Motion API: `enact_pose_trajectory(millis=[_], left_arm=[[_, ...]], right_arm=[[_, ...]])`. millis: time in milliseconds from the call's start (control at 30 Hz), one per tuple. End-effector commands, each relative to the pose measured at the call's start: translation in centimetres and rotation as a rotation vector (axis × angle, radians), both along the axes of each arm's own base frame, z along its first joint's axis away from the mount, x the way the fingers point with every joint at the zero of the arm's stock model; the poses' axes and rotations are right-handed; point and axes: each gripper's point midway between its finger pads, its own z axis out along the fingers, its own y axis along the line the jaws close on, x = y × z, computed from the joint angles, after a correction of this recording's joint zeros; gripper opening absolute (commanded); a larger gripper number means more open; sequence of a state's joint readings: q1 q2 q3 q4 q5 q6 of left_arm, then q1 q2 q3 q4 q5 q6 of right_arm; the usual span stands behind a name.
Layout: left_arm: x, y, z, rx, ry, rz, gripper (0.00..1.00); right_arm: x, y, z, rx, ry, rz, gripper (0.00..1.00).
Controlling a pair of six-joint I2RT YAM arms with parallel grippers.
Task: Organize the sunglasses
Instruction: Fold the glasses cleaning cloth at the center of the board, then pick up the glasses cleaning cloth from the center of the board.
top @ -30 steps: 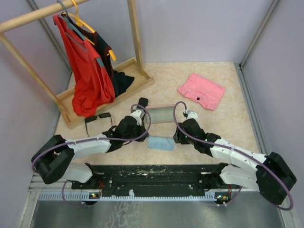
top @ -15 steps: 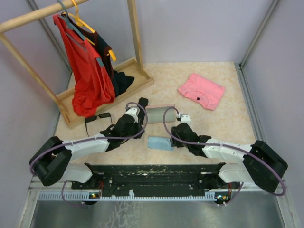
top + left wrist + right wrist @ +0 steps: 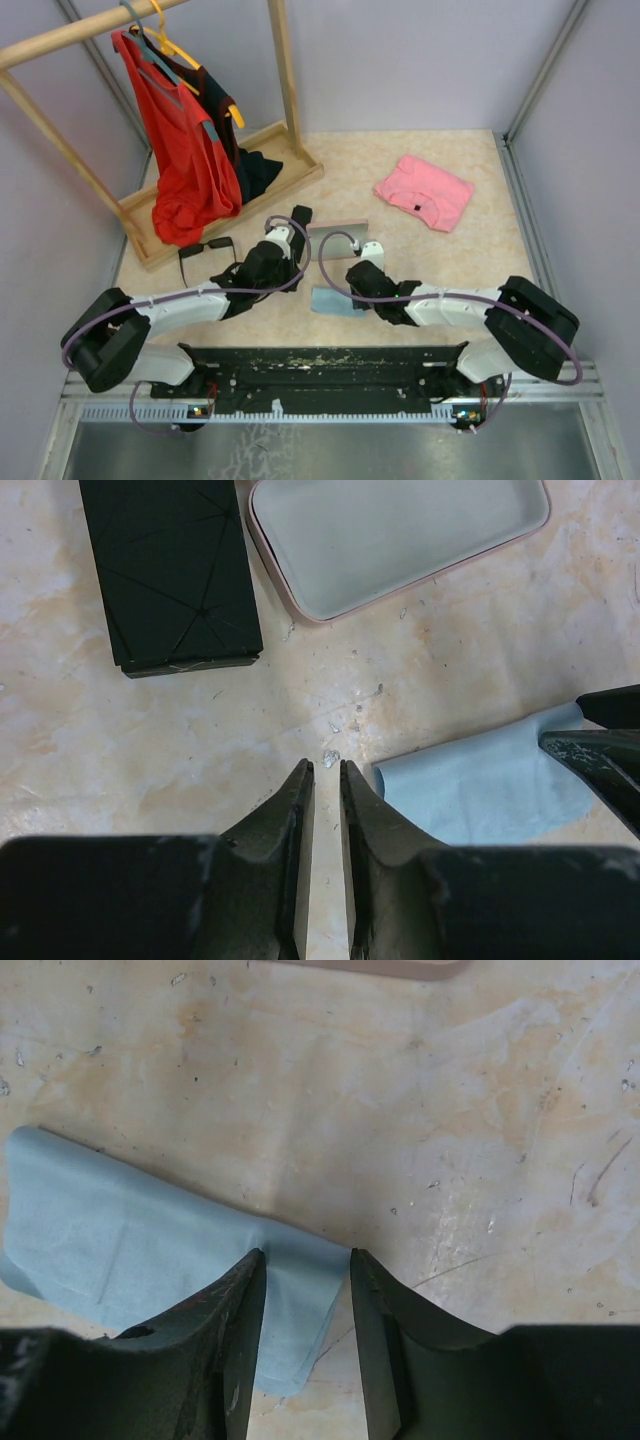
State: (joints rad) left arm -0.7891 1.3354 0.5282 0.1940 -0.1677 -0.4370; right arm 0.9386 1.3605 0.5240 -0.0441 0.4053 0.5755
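Left gripper [image 3: 322, 770]: jaws a sliver apart, empty, over the pale marbled surface [image 3: 120, 730]
Black case [image 3: 170, 575]: flat, top left
Pink-rimmed case [image 3: 395, 535]: just beside it, top right
Blue cloth [image 3: 480, 795]: right of the jaws, right gripper's fingers [image 3: 600, 752] at its far end

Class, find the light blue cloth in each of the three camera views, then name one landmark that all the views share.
Top external: the cloth lies low centre, between the two arms.
Left wrist: cloth at lower right.
Right wrist: cloth at left and lower centre, one corner between the open right gripper jaws.
Shared landmark: the pink case, beyond the cloth.
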Motion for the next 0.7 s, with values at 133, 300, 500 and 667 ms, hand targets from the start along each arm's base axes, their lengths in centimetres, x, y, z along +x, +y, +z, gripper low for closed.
enact_pose_trajectory(millis=[133, 300, 500, 667], left_arm=[[0.0, 0.3, 0.0, 0.009, -0.009, -0.005, 0.21], [-0.1, 0.3, -0.1, 0.012, -0.005, -0.007, 0.21], [-0.2, 0.4, -0.3, 0.010, -0.002, -0.006, 0.20], [-0.2, 0.2, -0.1, 0.004, -0.004, -0.014, 0.20]], right_arm=[[-1.9, -0.9, -2.1, -0.178, 0.106, 0.033, 0.37], [-2.5, -1.6, -2.4, -0.239, 0.150, 0.024, 0.36], [-2.8, -2.3, -2.3, -0.257, 0.155, -0.003, 0.37], [-2.9, -2.2, -1.6, -0.199, 0.132, -0.027, 0.39]])
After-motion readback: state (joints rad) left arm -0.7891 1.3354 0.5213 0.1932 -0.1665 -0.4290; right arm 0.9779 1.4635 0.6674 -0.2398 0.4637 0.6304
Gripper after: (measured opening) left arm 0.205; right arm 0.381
